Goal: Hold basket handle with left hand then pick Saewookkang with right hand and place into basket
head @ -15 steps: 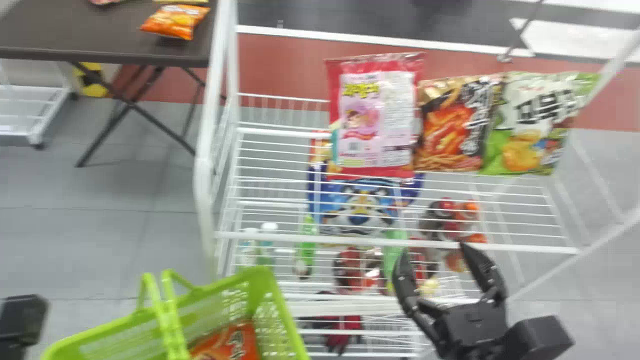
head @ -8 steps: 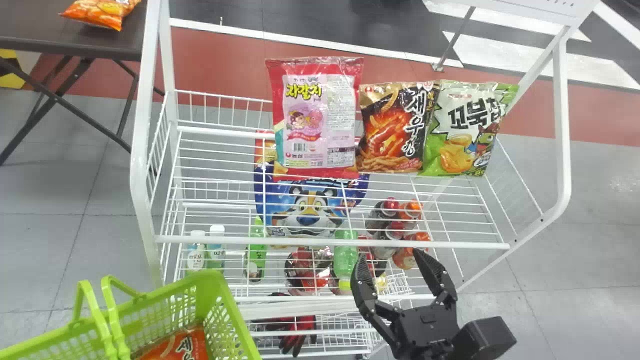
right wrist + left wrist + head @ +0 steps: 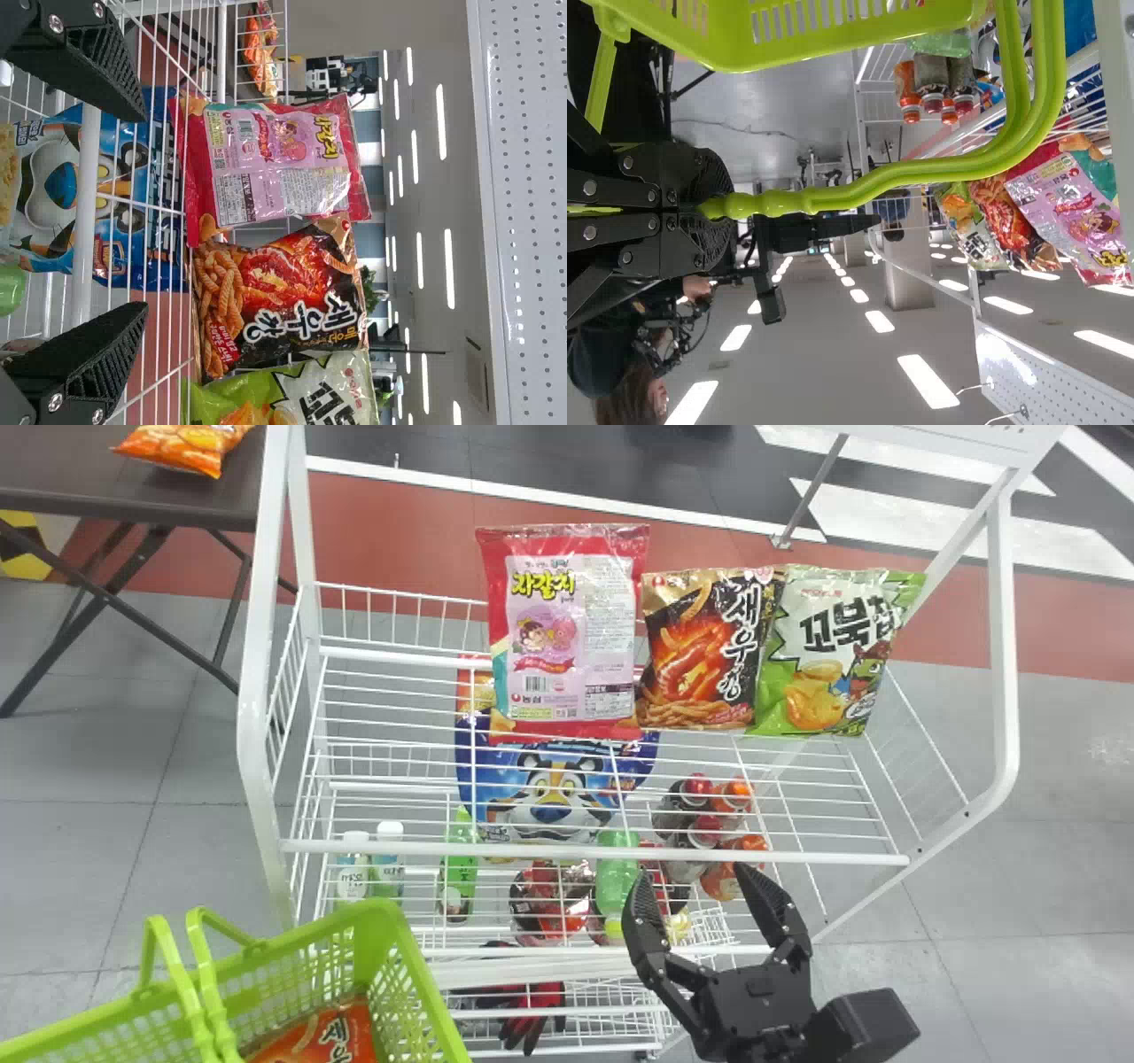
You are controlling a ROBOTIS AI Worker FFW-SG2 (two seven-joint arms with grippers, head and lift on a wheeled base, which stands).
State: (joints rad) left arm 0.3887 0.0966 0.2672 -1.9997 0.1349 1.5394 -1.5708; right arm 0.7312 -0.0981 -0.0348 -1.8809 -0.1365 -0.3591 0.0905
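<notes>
Gaping, right fingers (image 3: 771, 906) face rack (image 3: 532, 852).

Head view: basket (image 3: 383, 908) and orange pack (image 3: 341, 1036) inside, both cropped by lower edge; cereal bag (image 3: 547, 802) partly behind pink bag (image 3: 567, 633) and shelf wires. Left wrist view: gripped stretch of handle (image 3: 824, 198), hidden inside left gripper (image 3: 728, 205). Right wrist view: green bag (image 3: 332, 394), cut off.

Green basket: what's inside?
An orange snack bag lies in the basket. The handles cover part of the interior in the head view; anything under the bag is hidden.
</notes>
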